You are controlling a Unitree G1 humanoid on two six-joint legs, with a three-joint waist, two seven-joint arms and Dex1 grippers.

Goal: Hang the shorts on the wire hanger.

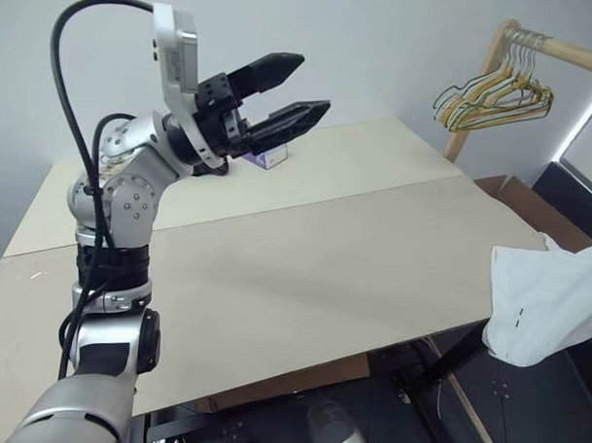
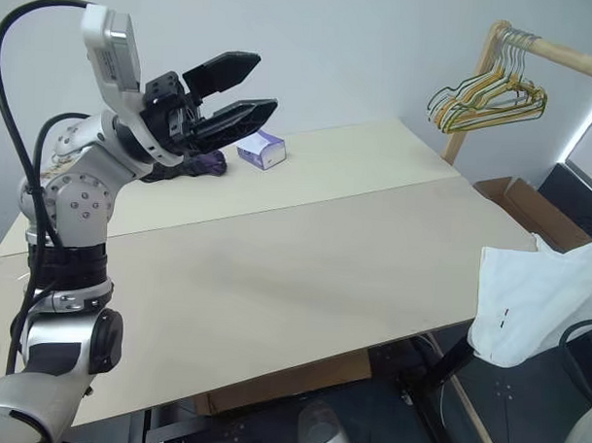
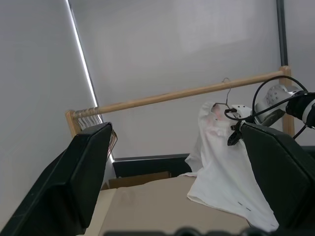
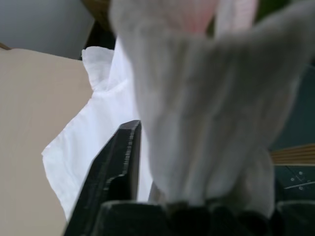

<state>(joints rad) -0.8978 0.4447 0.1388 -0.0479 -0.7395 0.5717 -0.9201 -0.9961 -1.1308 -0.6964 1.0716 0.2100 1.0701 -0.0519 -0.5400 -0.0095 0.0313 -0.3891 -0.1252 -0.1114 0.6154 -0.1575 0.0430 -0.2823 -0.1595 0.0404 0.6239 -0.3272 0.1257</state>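
Okay, head views: left gripper [image 1: 314,83] raised over table [image 1: 324,252], jaws wide apart, empty. Shorts [image 1: 546,298] dangling past the table's right edge, clear of the top. Bunch of hangers [image 1: 495,97] well apart, on the rack behind.

Left wrist view: shorts draped under wire hanger [image 3: 227,94], hook up at wooden rail [image 3: 172,94]; right gripper [image 3: 232,125] right against the cloth.

Right wrist view: white cloth bunched close in front of the camera; cannot tell if clamped or let go.

Risks: cloth snagging on a retreating right gripper, dragging shorts off or unhooking the hanger; lopsided drape sliding off the wire.
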